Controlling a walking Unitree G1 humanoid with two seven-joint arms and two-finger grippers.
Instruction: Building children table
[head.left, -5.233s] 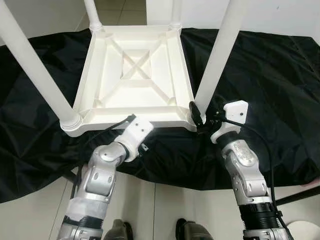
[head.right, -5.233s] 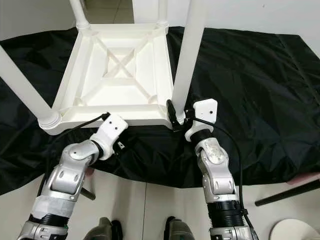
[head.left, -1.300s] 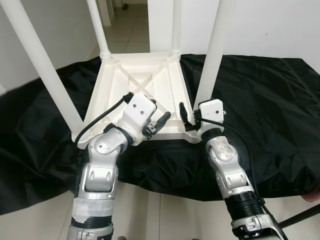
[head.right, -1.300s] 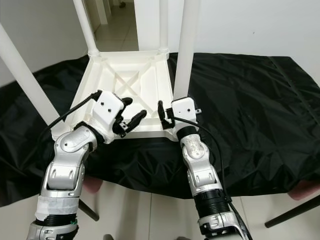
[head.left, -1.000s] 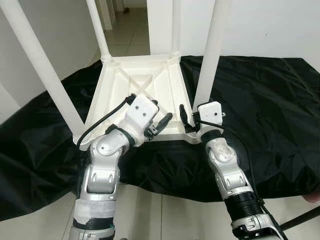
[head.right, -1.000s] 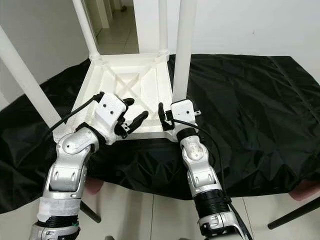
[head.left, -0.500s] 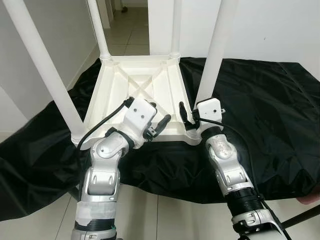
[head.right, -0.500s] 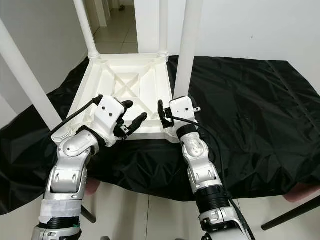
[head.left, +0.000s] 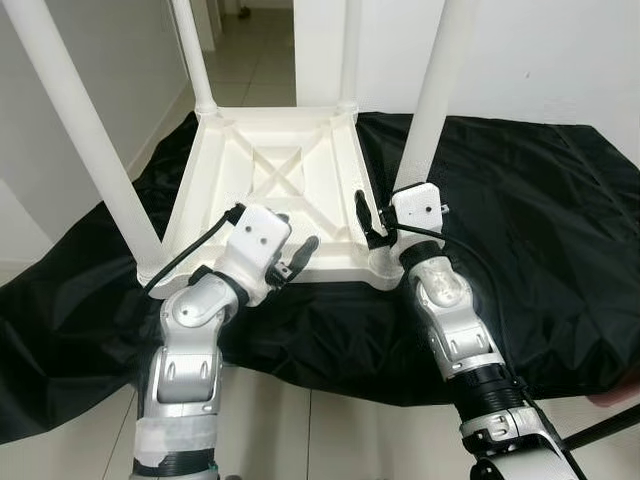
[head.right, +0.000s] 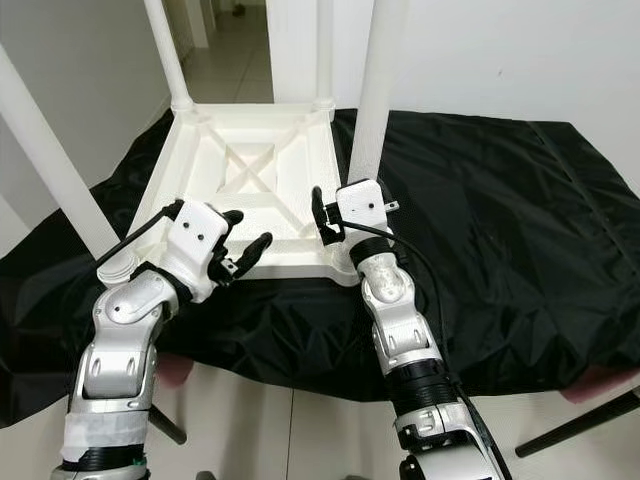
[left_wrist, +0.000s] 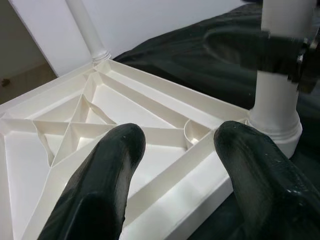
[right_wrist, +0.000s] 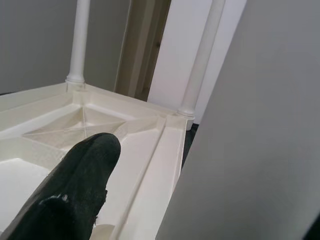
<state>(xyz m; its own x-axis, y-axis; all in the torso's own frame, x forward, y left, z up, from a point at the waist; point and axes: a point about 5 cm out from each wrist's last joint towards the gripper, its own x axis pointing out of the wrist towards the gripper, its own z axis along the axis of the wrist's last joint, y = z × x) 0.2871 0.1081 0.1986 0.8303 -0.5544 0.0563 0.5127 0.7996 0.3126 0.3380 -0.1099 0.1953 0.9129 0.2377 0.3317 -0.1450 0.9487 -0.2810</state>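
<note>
A white plastic children's table lies upside down on a black cloth, its four round legs pointing up. My left gripper hovers open just over the near rim, with nothing between its fingers. My right gripper is at the base of the near right leg, open. One black finger stands a little apart from the leg on the table's inner side, and the leg lies between the two fingers. The near left leg stands free.
The black cloth covers a low surface, and its front edge hangs over the tiled floor. A pink rounded object and a dark rod sit at the lower right. A corridor opens behind the table.
My left gripper has risen higher over the near rim, still open. The right gripper stays at the near right leg. The camera has shifted slightly.
</note>
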